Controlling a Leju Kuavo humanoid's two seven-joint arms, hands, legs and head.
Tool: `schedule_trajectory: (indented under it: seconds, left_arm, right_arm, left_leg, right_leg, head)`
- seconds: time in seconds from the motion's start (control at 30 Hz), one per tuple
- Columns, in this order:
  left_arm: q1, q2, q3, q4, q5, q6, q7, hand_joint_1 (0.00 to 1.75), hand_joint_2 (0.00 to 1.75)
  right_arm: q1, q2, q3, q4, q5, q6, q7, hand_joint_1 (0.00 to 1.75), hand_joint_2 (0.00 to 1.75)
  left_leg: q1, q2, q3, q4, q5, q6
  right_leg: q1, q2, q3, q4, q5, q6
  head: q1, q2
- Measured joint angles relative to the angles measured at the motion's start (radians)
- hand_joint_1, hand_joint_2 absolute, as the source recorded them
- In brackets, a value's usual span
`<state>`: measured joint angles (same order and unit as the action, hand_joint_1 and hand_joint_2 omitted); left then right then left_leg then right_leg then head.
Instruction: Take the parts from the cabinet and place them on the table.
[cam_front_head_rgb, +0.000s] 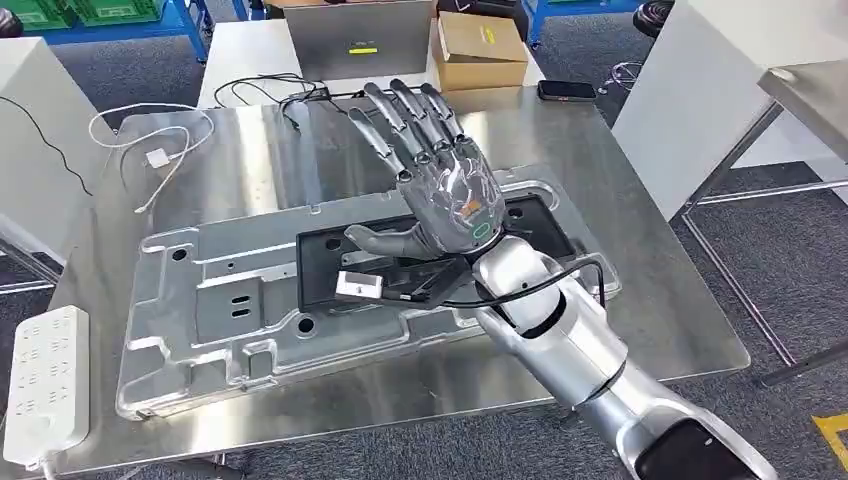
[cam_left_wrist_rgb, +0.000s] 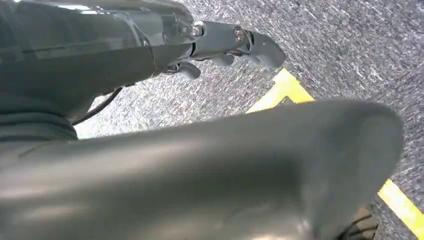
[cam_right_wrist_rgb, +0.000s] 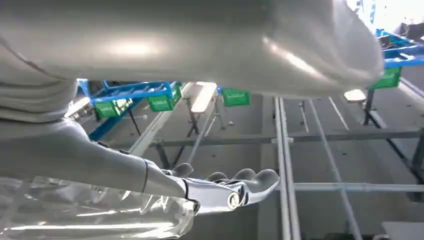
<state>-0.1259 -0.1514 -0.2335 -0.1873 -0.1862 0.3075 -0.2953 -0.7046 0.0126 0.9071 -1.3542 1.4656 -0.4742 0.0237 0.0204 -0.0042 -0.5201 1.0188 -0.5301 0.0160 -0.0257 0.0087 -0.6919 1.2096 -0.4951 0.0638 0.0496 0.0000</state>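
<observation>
- Right hand at frame centre, fingers spread, holding nothing, above the plate
- Left hand over grey floor, fingers look extended, empty
- Plate lies flat on the table, centre-left

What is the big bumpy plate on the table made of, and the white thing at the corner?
The big plate looks like pressed metal, matte silver-grey with stamped ribs and holes. The white power strip looks like smooth plastic, judging by its even, dull surface.
</observation>
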Motion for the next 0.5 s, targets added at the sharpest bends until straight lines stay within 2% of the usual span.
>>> schedule_trajectory:
  seconds: [0.03,0.07,0.1,0.13,0.17,0.23,0.27,0.3,0.33,0.37,0.4,0.43,0.47,0.5]
  left_arm:
    - [0.000,0.000,0.000,0.000,-0.001,0.000,0.000,0.00,0.00]
    - [0.000,0.000,0.000,0.000,-0.002,0.000,0.000,0.00,0.00]
    - [-0.002,0.000,0.000,0.000,-0.003,0.003,0.000,0.00,0.00]
    - [-0.002,0.000,0.000,0.000,-0.003,0.003,0.001,0.00,0.00]
    - [-0.001,0.000,0.000,0.000,-0.003,0.005,0.000,0.00,0.00]
    - [-0.001,0.000,0.001,0.000,-0.003,0.005,0.001,0.00,0.00]
    - [-0.001,0.000,0.001,0.000,-0.003,0.006,0.001,0.00,0.00]
    - [-0.002,0.000,0.001,0.000,-0.003,0.006,0.000,0.00,0.00]
    - [-0.002,0.000,0.001,0.000,-0.003,0.006,0.000,0.00,0.00]
    - [-0.001,0.000,0.001,0.000,-0.003,0.006,0.000,0.00,0.00]
    - [0.000,0.000,0.001,0.000,-0.003,0.006,0.000,0.00,0.00]
    - [0.000,0.000,0.001,0.000,-0.003,0.006,0.000,0.00,0.00]
    - [0.000,0.000,0.001,0.000,-0.003,0.006,0.000,0.00,0.00]
    - [0.000,0.000,0.002,0.000,-0.003,0.007,-0.001,0.00,0.00]
  right_arm:
    - [-0.001,0.000,0.000,0.001,0.000,0.000,0.000,0.00,0.00]
    - [0.000,0.000,0.000,0.003,-0.002,-0.001,0.000,0.00,0.00]
    - [-0.003,-0.001,0.001,0.006,-0.004,-0.002,0.000,0.00,0.00]
    - [-0.001,0.000,0.002,0.006,-0.006,-0.005,-0.002,0.00,0.00]
    - [0.000,-0.001,0.002,0.008,-0.009,-0.006,-0.002,0.00,0.00]
    - [-0.001,0.000,0.004,0.009,-0.010,-0.008,-0.005,0.00,0.00]
    - [-0.002,0.000,0.005,0.009,-0.011,-0.008,-0.006,0.00,0.00]
    - [-0.005,0.000,0.005,0.009,-0.011,-0.008,-0.006,0.00,0.00]
    - [-0.005,0.001,0.005,0.009,-0.011,-0.008,-0.006,0.00,0.00]
    - [-0.004,0.001,0.007,0.010,-0.011,-0.008,-0.006,0.00,0.00]
    - [-0.003,0.001,0.008,0.012,-0.012,-0.008,-0.007,0.00,0.00]
    - [-0.002,0.001,0.009,0.013,-0.014,-0.008,-0.008,0.00,0.00]
    - [-0.001,0.001,0.009,0.013,-0.018,-0.008,-0.008,0.00,0.00]
    - [-0.002,0.000,0.009,0.013,-0.020,-0.008,-0.009,0.00,0.00]
  left_leg:
    - [0.004,-0.001,0.001,0.003,-0.004,-0.006]
    - [0.004,-0.002,0.000,0.005,-0.009,-0.015]
    - [-0.002,-0.004,-0.014,0.009,-0.008,-0.024]
    - [-0.002,-0.005,-0.014,0.010,-0.005,-0.030]
    - [-0.006,-0.005,-0.015,0.012,-0.003,-0.033]
    - [-0.004,-0.005,-0.018,0.012,-0.003,-0.041]
    - [-0.001,-0.003,-0.020,0.027,-0.022,-0.044]
    - [-0.002,-0.002,-0.040,0.074,-0.055,-0.044]
    - [-0.003,-0.002,-0.065,0.133,-0.088,-0.044]
    - [-0.003,-0.003,-0.111,0.240,-0.136,-0.045]
    - [-0.003,-0.003,-0.142,0.312,-0.161,-0.045]
    - [-0.003,-0.003,-0.157,0.346,-0.163,-0.044]
    - [-0.003,-0.003,-0.150,0.334,-0.142,-0.045]
    - [-0.002,-0.002,-0.122,0.277,-0.102,-0.045]
  right_leg:
    - [-0.002,-0.001,0.037,-0.081,0.043,0.001]
    - [-0.005,-0.003,0.063,-0.148,0.055,0.003]
    - [0.007,0.000,0.081,-0.151,0.044,0.003]
    - [0.004,0.001,0.076,-0.158,0.040,-0.003]
    - [0.001,0.001,0.076,-0.162,0.035,-0.006]
    - [0.000,0.001,0.075,-0.165,0.027,-0.018]
    - [-0.007,-0.002,0.076,-0.169,0.028,-0.027]
    - [-0.006,-0.003,0.075,-0.169,0.028,-0.039]
    - [-0.005,-0.004,0.075,-0.169,0.030,-0.046]
    - [-0.003,-0.006,0.073,-0.169,0.031,-0.051]
    - [-0.001,-0.007,0.072,-0.169,0.033,-0.054]
    - [0.000,-0.007,0.070,-0.169,0.034,-0.056]
    - [0.000,-0.007,0.069,-0.168,0.036,-0.057]
    - [-0.001,-0.007,0.068,-0.168,0.038,-0.056]
  head:
    - [0.002,0.000]
    - [0.008,0.000]
    - [0.017,0.000]
    - [0.017,0.000]
    - [0.007,0.000]
    - [-0.001,0.000]
    - [-0.007,0.000]
    - [-0.016,0.000]
    - [-0.026,0.000]
    - [-0.037,0.000]
    - [-0.040,0.000]
    - [-0.042,0.000]
    - [-0.043,0.000]
    - [-0.045,0.000]
